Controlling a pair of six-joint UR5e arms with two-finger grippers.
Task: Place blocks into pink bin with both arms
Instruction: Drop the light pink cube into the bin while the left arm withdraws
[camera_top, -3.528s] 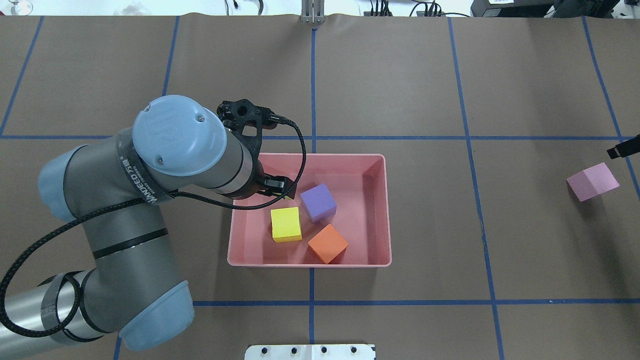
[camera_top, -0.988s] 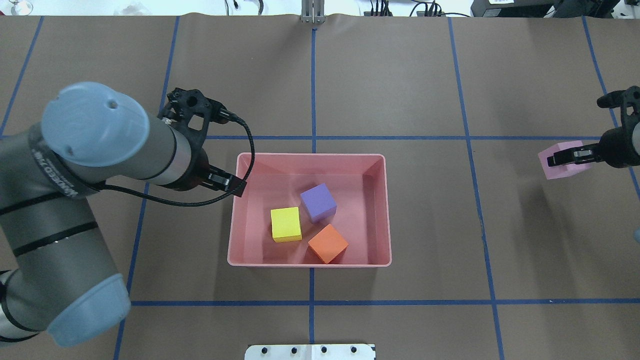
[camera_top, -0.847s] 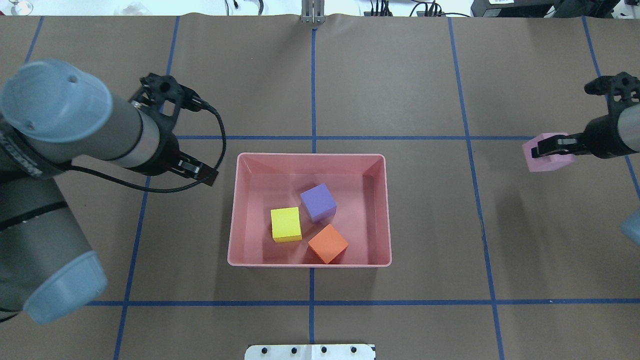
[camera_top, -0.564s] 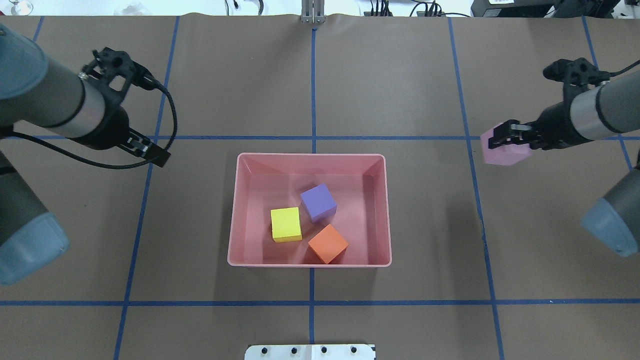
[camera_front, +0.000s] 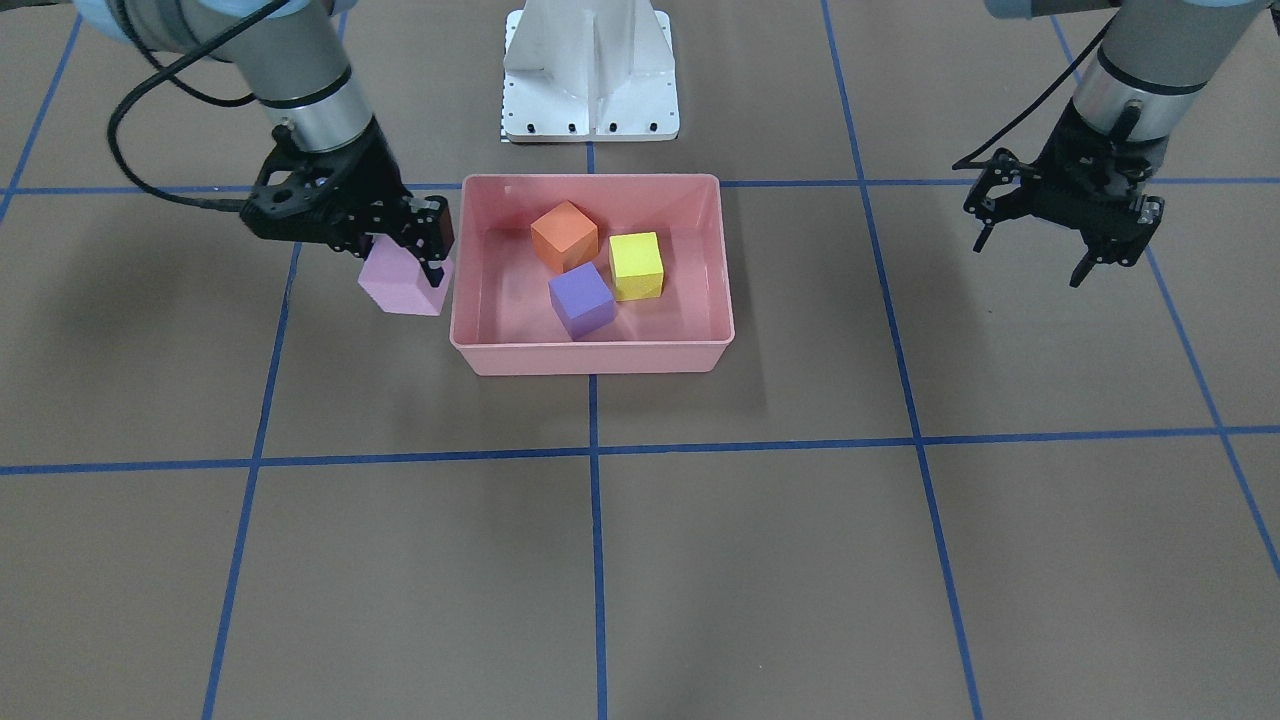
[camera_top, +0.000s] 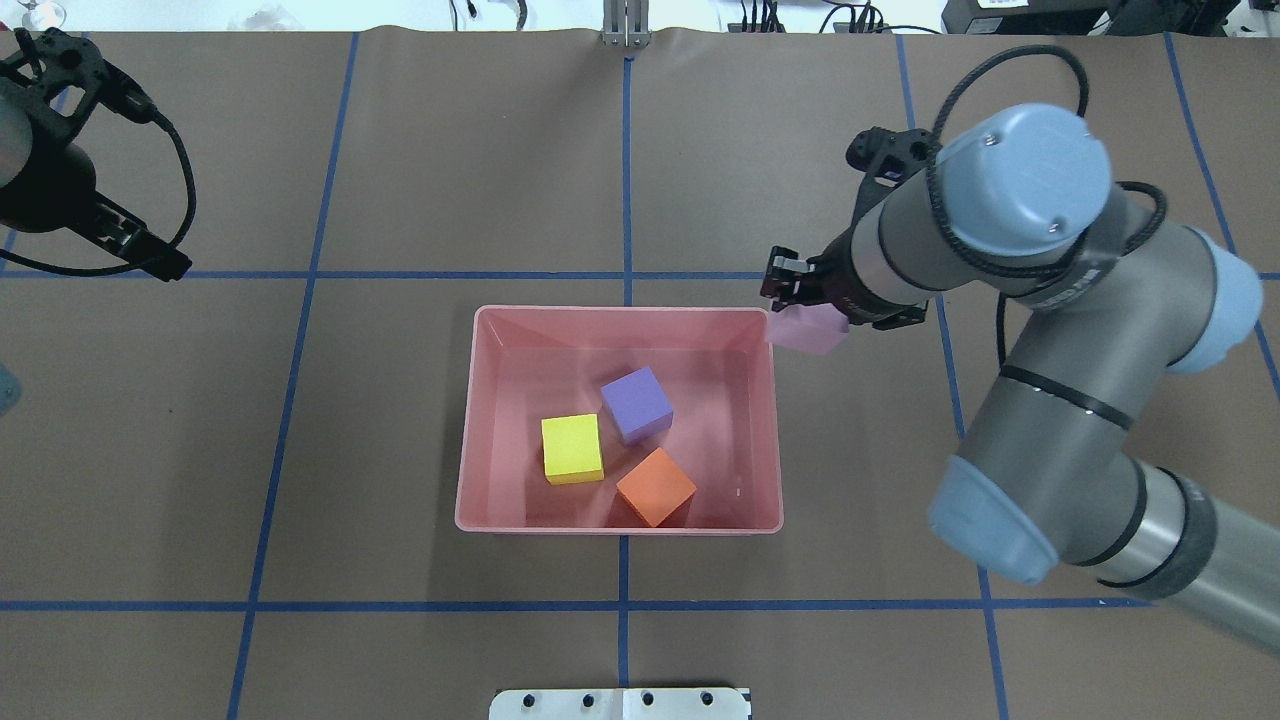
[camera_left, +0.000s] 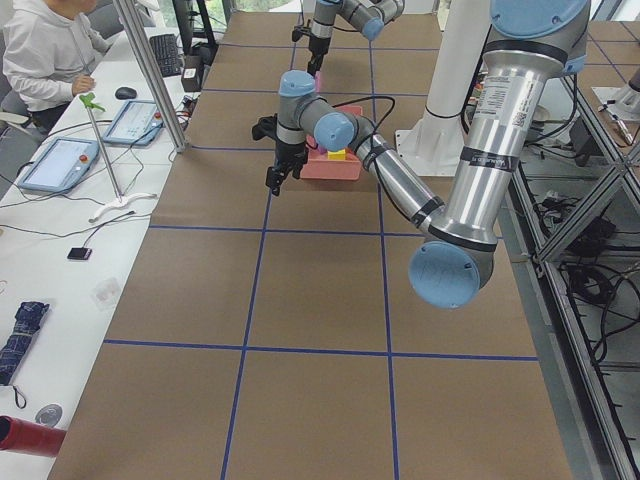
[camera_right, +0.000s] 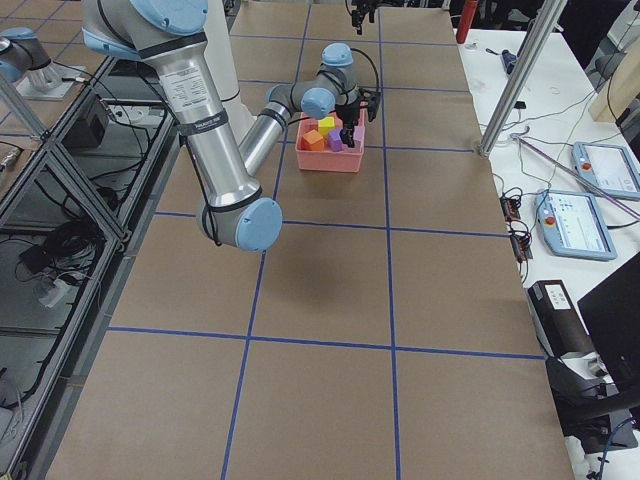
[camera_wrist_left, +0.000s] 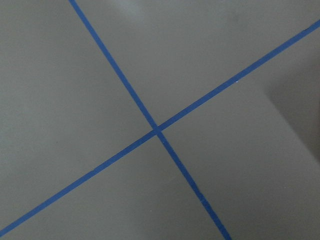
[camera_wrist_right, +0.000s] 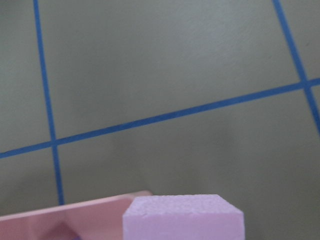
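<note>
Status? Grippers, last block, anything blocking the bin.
Right gripper shut on light pink block, raised beside pink bin rim. Left gripper open, empty, far aside. Nothing between block and bin.

We note a brown table (camera_front: 800, 560) gridded with blue tape (camera_front: 595, 520), a white base pedestal (camera_front: 590, 70), and a white-clad operator (camera_left: 45, 50) near a tablet (camera_left: 60, 165).

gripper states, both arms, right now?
left gripper: open, holding nothing.
right gripper: shut on the light pink block.

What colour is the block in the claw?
The block is light pink; the front-facing view shows it best.
</note>
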